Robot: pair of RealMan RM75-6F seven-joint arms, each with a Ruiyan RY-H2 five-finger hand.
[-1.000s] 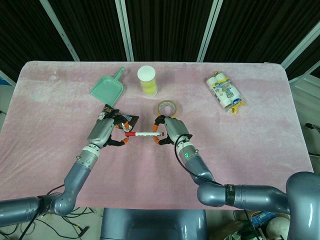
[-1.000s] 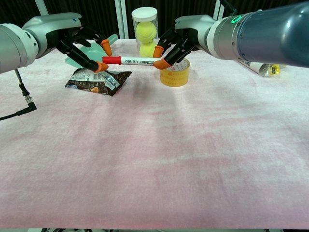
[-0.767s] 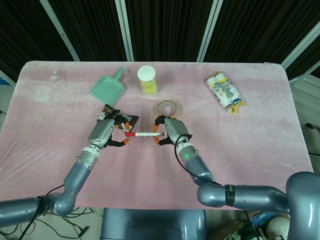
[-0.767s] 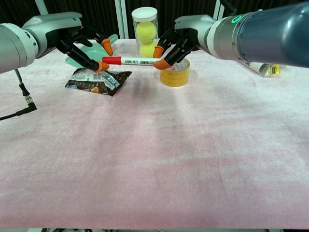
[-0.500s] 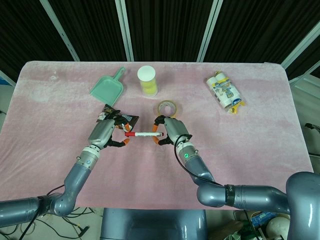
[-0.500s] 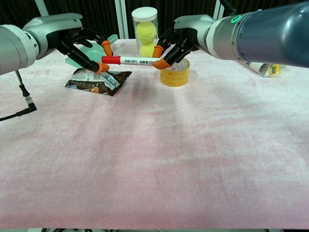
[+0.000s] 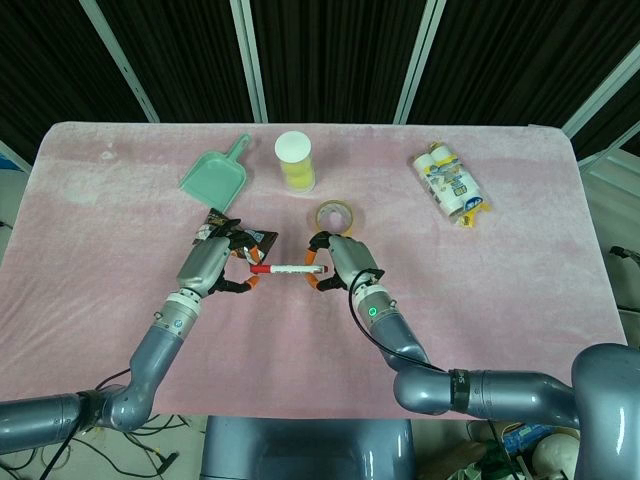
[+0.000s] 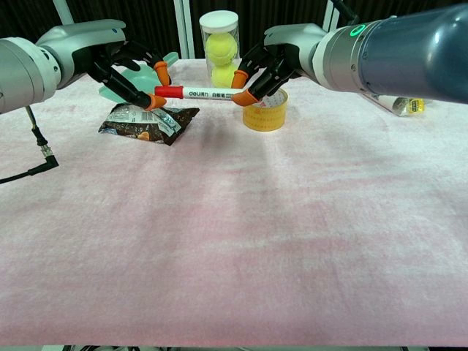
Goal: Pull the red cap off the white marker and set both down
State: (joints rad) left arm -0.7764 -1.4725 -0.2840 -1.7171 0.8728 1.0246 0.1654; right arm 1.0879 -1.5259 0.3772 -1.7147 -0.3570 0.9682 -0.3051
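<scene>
Left hand (image 8: pixel 121 64) has its orange-tipped fingers pinched on the red cap (image 8: pixel 169 91) of the white marker (image 8: pixel 208 93), and the right hand (image 8: pixel 267 66) pinches the marker's other end, so the pen hangs level in the air between them, cap on. It sits above the pink cloth-covered table (image 8: pixel 234 241), left of centre. Just under the left hand lies a dark crinkled snack packet (image 8: pixel 142 121). Beside the right hand, on its far side, sits a yellow roll of tape (image 8: pixel 266 115). Further back stand a clear tube of yellow tennis balls with a white lid (image 8: pixel 219 50) and a mint-green plastic dustpan (image 7: pixel 217 174). Far right, a white printed packet with yellow ends (image 7: pixel 450 184).
</scene>
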